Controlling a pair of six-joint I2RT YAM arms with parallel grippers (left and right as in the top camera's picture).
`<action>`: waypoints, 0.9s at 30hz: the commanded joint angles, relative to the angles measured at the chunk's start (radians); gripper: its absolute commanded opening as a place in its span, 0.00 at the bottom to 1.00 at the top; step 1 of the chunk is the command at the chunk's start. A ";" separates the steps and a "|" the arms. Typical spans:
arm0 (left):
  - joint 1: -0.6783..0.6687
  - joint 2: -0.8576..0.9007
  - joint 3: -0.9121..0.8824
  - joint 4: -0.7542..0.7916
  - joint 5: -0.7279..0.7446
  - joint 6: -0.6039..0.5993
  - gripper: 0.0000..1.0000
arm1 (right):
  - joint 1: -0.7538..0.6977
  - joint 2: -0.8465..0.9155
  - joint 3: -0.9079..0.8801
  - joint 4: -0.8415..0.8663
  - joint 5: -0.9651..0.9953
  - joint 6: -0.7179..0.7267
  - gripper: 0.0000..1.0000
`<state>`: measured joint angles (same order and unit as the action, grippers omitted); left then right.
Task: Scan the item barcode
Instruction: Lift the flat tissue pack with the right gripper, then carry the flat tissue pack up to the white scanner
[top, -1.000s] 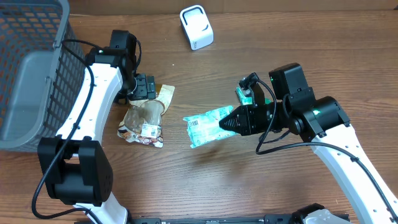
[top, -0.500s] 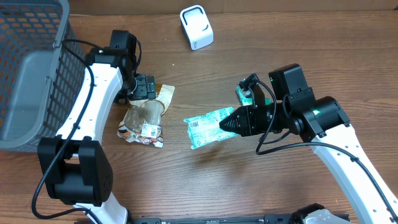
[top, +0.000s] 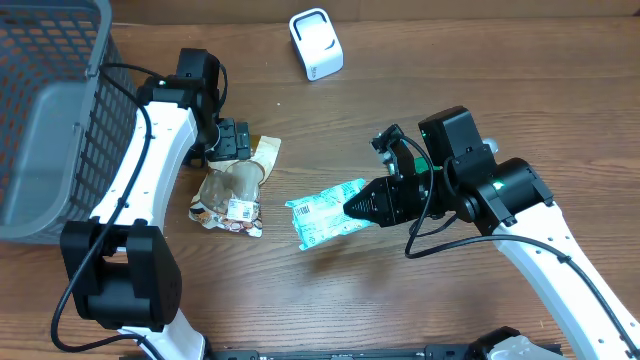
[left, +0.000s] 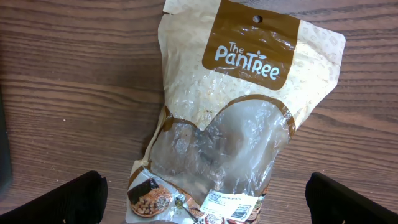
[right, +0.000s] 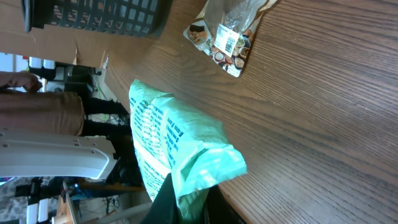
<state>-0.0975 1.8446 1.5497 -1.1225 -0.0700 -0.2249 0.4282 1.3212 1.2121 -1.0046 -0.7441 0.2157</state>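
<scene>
Green packet (top: 318, 211) gripped tight by right gripper (top: 350, 205); left gripper (top: 240, 140) spread wide, empty

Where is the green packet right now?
The green packet is central in the overhead view, held by the right gripper, just right of the brown snack bag.

Left tool (top: 238, 140) spread wide, right tool (top: 362, 203) clamped shut

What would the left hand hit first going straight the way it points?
The brown snack bag on the table, squarely ahead of the open left hand. Nothing else shows in between, though depth is unclear.
</scene>
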 joint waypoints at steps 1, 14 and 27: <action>0.002 0.013 -0.003 0.001 0.011 0.019 1.00 | 0.005 -0.018 0.018 -0.002 -0.021 -0.004 0.04; 0.002 0.013 -0.003 0.001 0.011 0.019 1.00 | 0.005 -0.018 0.018 -0.038 0.025 -0.029 0.04; 0.002 0.013 -0.003 0.001 0.011 0.019 1.00 | 0.005 -0.018 0.017 -0.053 0.025 -0.038 0.04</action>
<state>-0.0975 1.8446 1.5497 -1.1225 -0.0700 -0.2245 0.4278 1.3212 1.2121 -1.0626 -0.7136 0.1867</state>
